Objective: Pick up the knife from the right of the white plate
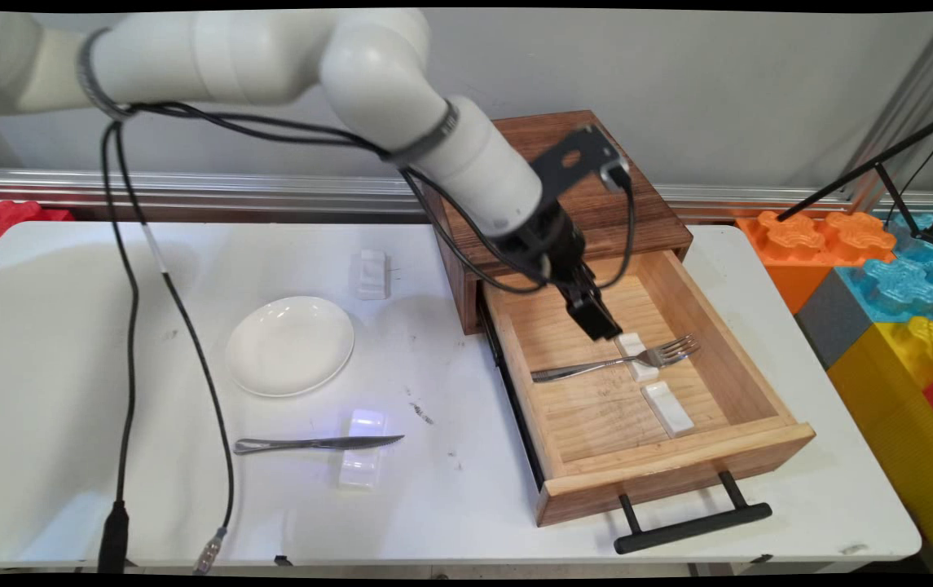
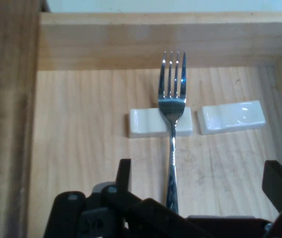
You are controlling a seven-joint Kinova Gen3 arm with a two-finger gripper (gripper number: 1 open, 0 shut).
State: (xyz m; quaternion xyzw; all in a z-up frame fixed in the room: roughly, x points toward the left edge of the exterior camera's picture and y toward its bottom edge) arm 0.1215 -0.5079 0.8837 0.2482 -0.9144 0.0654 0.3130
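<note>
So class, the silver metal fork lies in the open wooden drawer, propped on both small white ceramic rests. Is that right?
Not quite: the silver metal fork in the open wooden drawer lies on only one small white ceramic rest; the hand view shows the other white rest beside it, bare.

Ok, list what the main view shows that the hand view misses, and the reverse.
Only the main view: the white plate and the knife lying across a white rest on the table, a spare rest near the wooden cabinet, the drawer's black handle, and toy blocks at right.

Only the hand view: the tool open, its fingers either side of the fork's handle.

Both: the open drawer, the fork resting on one white rest, and a second rest beside it.
</note>
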